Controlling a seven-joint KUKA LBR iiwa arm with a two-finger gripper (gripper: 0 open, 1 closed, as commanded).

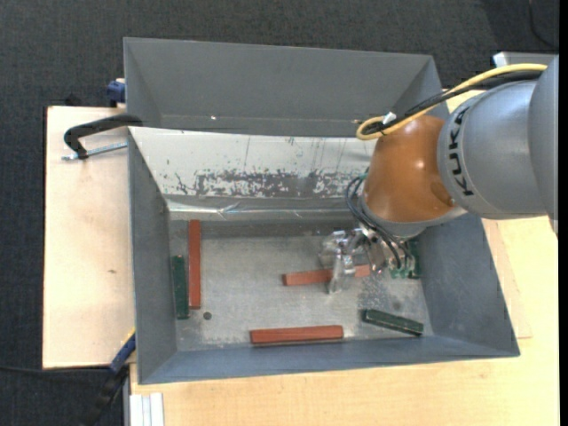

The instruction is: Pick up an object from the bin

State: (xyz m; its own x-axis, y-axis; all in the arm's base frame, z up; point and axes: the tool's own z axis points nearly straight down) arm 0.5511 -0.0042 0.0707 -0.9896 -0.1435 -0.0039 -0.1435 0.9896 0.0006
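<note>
Low over the floor of the grey bin (147,264), right of its middle, the gripper (342,272) hangs from the arm (508,149), which comes in over the right-hand wall. An orange cover (404,174) sits on the wrist just above it, and a yellow cable (444,101) loops across the top of that cover.

Right beneath the gripper lies a short red stick (306,279), flat on the floor and running sideways across the view. Its longer part shows to the left of the gripper and a small red bit shows on the other side, so the gripper's tip crosses the stick near its right end. Whether the tip touches the stick is unclear, and whether the gripper is released, clenched or grasping the stick cannot be told from this angle.

Nearer the viewer than the gripper, and a little to its left, a longer red stick (295,334) lies along the front wall. Just right of that one, below the gripper, a dark green stick (392,322) lies slightly slanted. Well apart, far to the gripper's left, another red stick (193,264) lies lengthwise by the left wall, with a second dark green stick (180,287) just beside it, closer to the wall.
</note>
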